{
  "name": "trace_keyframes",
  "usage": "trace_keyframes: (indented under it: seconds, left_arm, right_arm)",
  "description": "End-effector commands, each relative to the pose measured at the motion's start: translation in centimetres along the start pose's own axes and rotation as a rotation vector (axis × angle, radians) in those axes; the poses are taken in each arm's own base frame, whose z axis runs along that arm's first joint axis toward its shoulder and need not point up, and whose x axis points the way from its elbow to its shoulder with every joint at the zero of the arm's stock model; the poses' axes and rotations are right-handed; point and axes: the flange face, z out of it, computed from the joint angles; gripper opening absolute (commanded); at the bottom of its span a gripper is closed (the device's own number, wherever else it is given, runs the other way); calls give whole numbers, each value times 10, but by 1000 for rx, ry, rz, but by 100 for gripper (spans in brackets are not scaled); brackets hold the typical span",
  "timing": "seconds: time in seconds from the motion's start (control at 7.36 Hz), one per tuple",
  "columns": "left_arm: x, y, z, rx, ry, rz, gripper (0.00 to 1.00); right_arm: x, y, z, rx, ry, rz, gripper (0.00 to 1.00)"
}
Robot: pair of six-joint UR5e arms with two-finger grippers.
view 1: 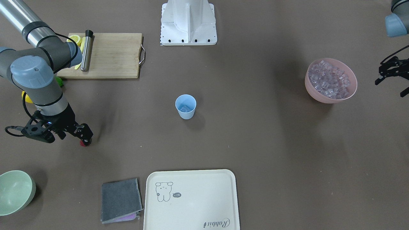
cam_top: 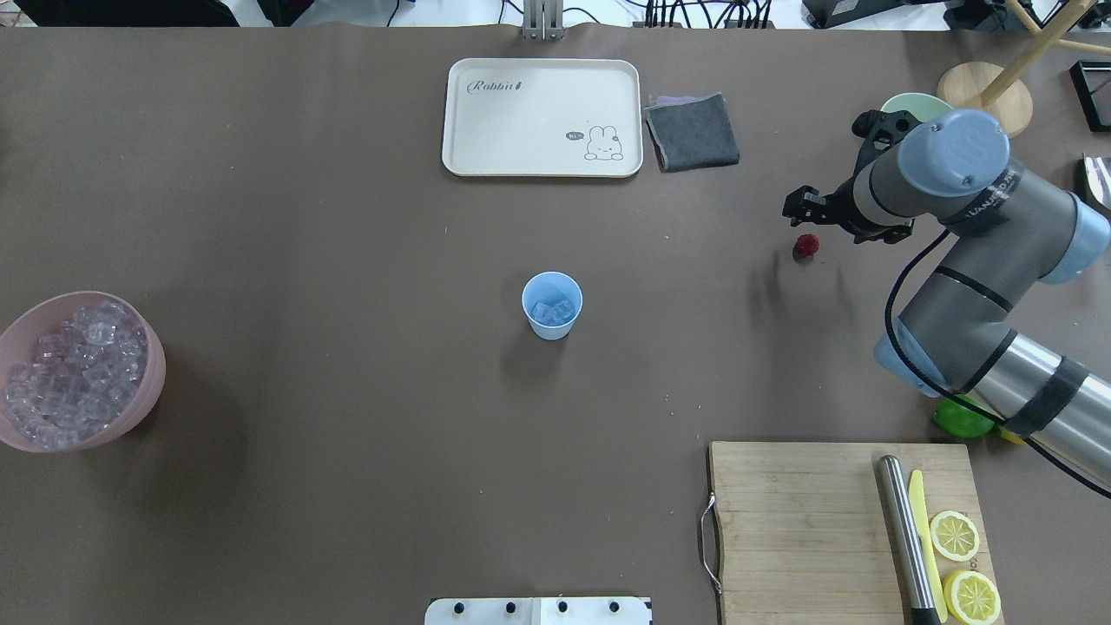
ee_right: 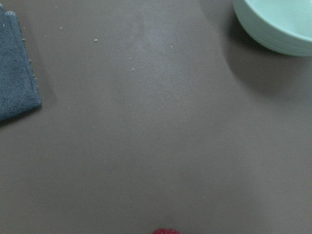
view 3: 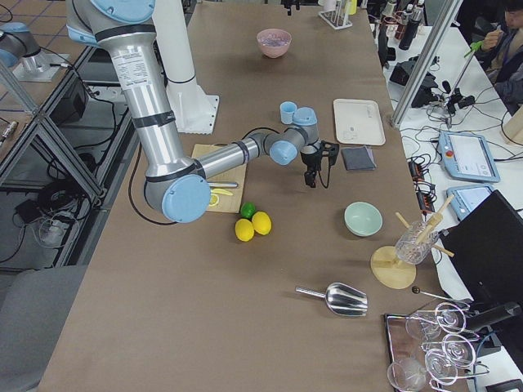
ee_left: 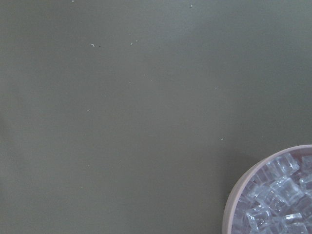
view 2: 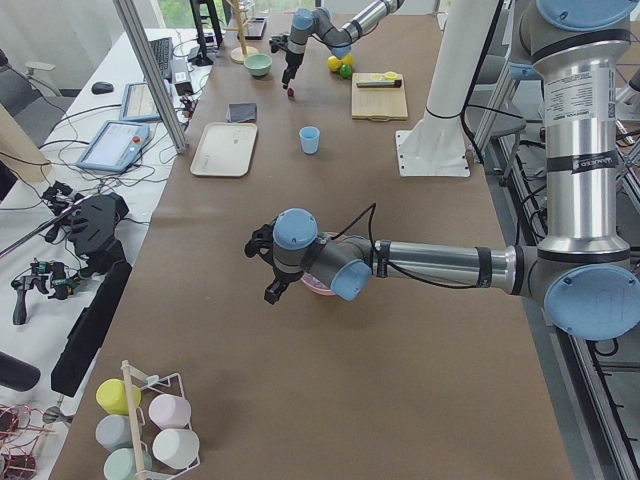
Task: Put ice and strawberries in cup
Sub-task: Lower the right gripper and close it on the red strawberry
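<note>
Meanwhile, the small light-blue plastic tumbler (cam_top: 552, 328) stood at the middle of the brown tabletop (cam_top: 347, 217) with a few clear glassy ice cubes (cam_top: 553, 311) inside, and the small dark-red strawberry (cam_top: 807, 245) was toward the right end at the tip of the right gripper (view 1: 85, 139), whose jaws were spread wide. A folded grey cloth (cam_top: 693, 132) and a pale green bowl (view 1: 14, 191) lay near it by the far edge; the left gripper (view 1: 389, 89), jaws spread, hung beside the pink ice-filled bowl (cam_top: 149, 395) at the left end.
</note>
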Motion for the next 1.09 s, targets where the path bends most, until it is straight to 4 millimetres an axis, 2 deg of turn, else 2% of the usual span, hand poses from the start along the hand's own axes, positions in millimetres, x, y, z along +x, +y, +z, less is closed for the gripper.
trace_keyframes:
  seconds: [0.0, 0.41, 0.54, 0.68, 0.82, 0.95]
  left_arm:
    - [-1, 1, 1, -2, 0, -2, 99]
    - [-1, 5, 1, -6, 0, -5, 99]
    - [-1, 5, 1, -5, 0, -4, 99]
    - [-1, 5, 1, 3, 0, 4, 99]
    - [-1, 8, 1, 3, 0, 4, 99]
    - [-2, 9, 2, 1, 0, 1, 99]
  right_arm:
    - [-12, 4, 14, 6, 15, -7, 93]
    - [-14, 15, 20, 3, 23, -20, 90]
    - [-13, 16, 22, 8, 28, -22, 85]
    - [-11, 19, 24, 4, 33, -23, 70]
    - [-9, 21, 25, 1, 36, -26, 43]
    - [-9, 22, 26, 0, 38, -27, 10]
